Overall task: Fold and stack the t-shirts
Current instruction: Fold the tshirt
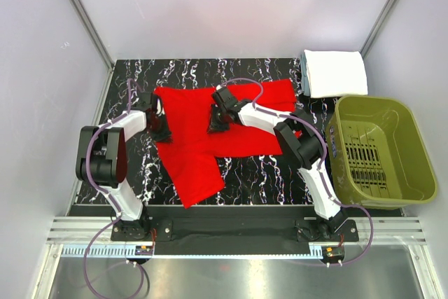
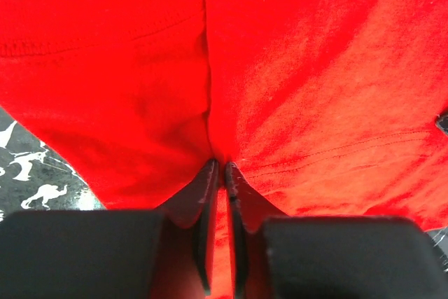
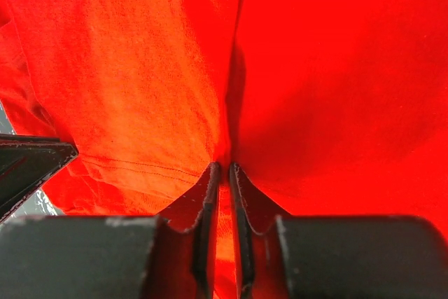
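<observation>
Red t-shirt (image 1: 189, 152): lying loosely spread on the black marbled table (image 1: 245, 169), and pinched in two places!
Left gripper (image 2: 218, 166): clamped on a raised ridge of red cloth at the shirt's left edge.
Right gripper (image 3: 224, 167): nipping a fold near the shirt's middle.
Folded white shirt (image 1: 336, 73): far right corner, just behind the basket (image 1: 371, 101).

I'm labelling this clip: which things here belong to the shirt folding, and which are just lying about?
Job in hand:
- red shirt, spread out
- folded white shirt

Lying about:
- green basket
</observation>
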You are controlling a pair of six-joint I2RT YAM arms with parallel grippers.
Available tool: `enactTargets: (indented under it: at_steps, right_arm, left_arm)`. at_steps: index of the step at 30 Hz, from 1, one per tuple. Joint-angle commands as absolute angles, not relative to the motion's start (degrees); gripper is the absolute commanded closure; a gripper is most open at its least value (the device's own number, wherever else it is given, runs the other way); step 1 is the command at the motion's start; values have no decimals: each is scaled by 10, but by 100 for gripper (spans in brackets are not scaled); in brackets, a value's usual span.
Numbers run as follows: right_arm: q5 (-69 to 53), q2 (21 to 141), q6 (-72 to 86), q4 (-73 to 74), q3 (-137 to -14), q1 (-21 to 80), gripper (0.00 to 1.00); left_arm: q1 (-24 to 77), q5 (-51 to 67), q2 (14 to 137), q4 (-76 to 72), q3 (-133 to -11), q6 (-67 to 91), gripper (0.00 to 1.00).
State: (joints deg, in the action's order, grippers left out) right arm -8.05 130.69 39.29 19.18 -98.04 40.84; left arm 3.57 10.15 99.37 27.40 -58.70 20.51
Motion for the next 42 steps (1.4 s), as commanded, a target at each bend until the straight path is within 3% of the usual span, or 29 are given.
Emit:
enactTargets:
  at_steps: [1,4,6,42]
  right_arm:
    - [-76,1311,389,183,-1001,415,84]
    - [-78,1309,387,185,-1005,415,85]
    - [-82,1310,388,185,-1006,415,85]
    - [-86,1316,387,187,-1010,416,86]
  left_arm:
    - [35,117,996,267,-600,196,90]
    - [35,106,991,279,-605,193,90]
    - [35,102,991,282,-608,191,72]
    - [60,106,954,287,-621,183,71]
